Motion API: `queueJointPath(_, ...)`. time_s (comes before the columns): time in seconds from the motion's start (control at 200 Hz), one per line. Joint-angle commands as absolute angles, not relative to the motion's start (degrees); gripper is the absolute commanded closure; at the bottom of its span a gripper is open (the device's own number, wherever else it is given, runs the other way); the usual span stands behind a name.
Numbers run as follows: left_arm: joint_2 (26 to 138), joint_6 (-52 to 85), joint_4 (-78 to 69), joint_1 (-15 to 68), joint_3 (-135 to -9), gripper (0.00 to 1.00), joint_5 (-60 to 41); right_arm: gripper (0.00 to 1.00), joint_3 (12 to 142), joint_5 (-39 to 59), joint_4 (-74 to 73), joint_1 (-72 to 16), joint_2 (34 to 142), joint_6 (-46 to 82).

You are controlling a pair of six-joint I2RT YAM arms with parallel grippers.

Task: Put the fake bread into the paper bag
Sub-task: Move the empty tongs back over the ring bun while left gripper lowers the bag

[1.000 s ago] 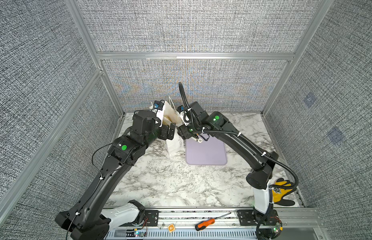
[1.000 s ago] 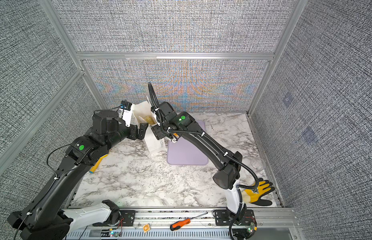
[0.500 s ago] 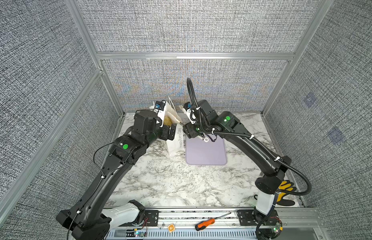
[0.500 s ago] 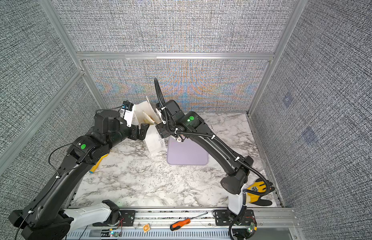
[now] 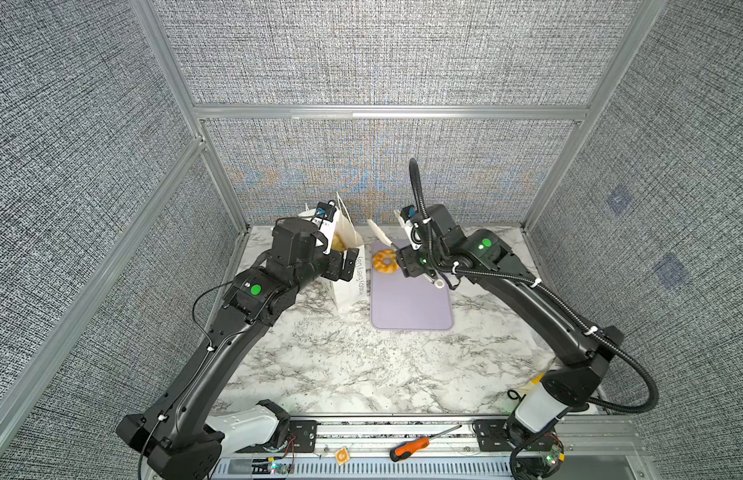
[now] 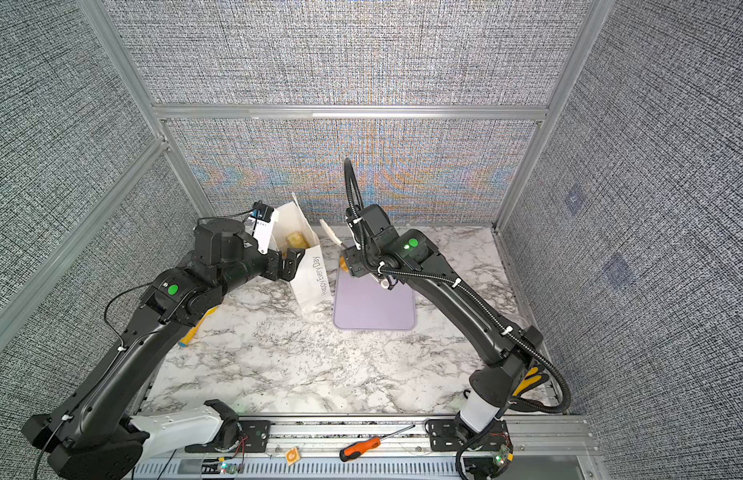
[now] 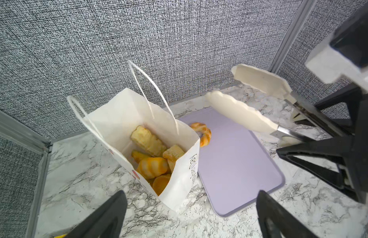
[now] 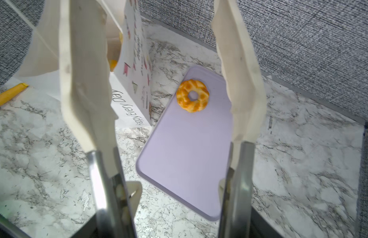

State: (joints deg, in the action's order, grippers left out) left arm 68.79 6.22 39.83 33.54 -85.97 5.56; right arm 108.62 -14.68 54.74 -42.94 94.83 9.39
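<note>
White-tipped tongs [image 7: 240,115], clamped by their metal arms in the right hand [image 5: 408,261], stand apart and empty. A second ago they hung over the paper bag [image 7: 185,171]. Now they have swung right, above the one ring [image 8: 201,99] left at the far end of the lilac tray [image 8: 179,154], so a piece was probably just dropped in. The left hand [image 6: 290,262] stays spread wide at the bag's left side. Inside lies fake bread [image 7: 152,167], but the lower pieces are hidden and cannot be counted.

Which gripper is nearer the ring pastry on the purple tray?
Right. The right gripper, holding tongs, hovers close by the ring pastry; the left gripper is on the paper bag's other side.
</note>
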Motion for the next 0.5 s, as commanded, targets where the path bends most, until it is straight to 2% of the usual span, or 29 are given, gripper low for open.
queueJointPath(0.0, 69.4, 6.0, 38.0, 33.5, -86.0, 0.01, 3.5, 0.29, 106.3, -15.3, 52.8, -41.3, 93.6, 10.8)
queueJointPath(0.3, 69.9, 6.3, 37.3, 33.8, -85.2, 0.01, 2.1, 0.29, 96.7, -12.1, 50.4, -34.7, 93.4, 13.5)
queueJointPath(0.495, 70.3, 6.3, 37.4, 34.3, -84.1, 0.01, 1.3, 0.29, 95.1, -9.8, 50.2, -31.8, 98.1, 14.6)
